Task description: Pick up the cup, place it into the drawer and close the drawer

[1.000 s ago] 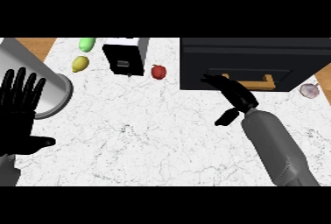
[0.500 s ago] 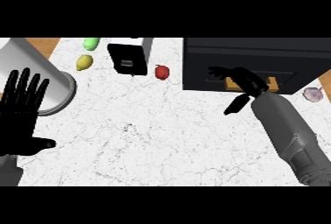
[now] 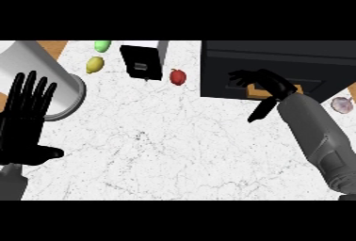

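Your right hand [image 3: 268, 84] sits on the drawer [image 3: 278, 70] front, fingers stretched out in front of its orange handle [image 3: 262, 92], apparently to work it (left hand [image 3: 26, 120] rests open, holding nothing).

Grey cylinder [image 3: 49, 77] far left; dark drawer [image 3: 278, 66] top right.

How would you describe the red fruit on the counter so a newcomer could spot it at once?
Start at the dark drawer unit at the counter's far right. Just left of its front corner, beside a black box, lies a small round fruit. It is the only red one; the two fruits further left are yellow and green.
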Available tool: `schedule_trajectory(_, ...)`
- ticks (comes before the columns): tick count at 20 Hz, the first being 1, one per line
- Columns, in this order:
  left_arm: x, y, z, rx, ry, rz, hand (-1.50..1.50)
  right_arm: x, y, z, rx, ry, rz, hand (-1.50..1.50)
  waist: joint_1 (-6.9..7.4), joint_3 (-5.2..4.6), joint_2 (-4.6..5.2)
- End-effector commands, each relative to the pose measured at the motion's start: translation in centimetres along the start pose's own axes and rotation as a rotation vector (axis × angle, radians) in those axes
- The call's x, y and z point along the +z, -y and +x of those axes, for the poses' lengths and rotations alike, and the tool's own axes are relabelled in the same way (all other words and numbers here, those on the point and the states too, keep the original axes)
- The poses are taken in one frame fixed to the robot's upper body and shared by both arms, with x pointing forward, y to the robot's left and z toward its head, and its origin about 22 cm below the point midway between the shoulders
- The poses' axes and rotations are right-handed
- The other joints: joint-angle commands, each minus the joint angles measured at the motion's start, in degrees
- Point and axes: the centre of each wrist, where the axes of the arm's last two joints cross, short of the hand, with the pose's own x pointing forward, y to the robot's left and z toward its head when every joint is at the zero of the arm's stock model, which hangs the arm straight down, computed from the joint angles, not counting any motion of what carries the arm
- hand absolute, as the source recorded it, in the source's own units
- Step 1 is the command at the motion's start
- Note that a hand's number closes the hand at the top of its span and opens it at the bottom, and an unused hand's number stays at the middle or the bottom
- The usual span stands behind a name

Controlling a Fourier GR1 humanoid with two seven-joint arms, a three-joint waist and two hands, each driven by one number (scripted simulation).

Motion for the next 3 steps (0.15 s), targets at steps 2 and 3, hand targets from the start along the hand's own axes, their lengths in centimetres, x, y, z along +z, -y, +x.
schedule_trajectory(2,-0.3,-0.3,0.0,-0.016,0.001,-0.006,-1.50,0.6,4.4,0.0,0.066,-0.141,-0.080,-1.50,0.68,0.54,1.90)
schedule_trajectory(3,0.4,0.0,-1.2,-0.025,-0.006,0.001,-1.50,0.6,4.3,-0.1,0.054,-0.136,-0.084,-1.50,0.85,0.53,2.14)
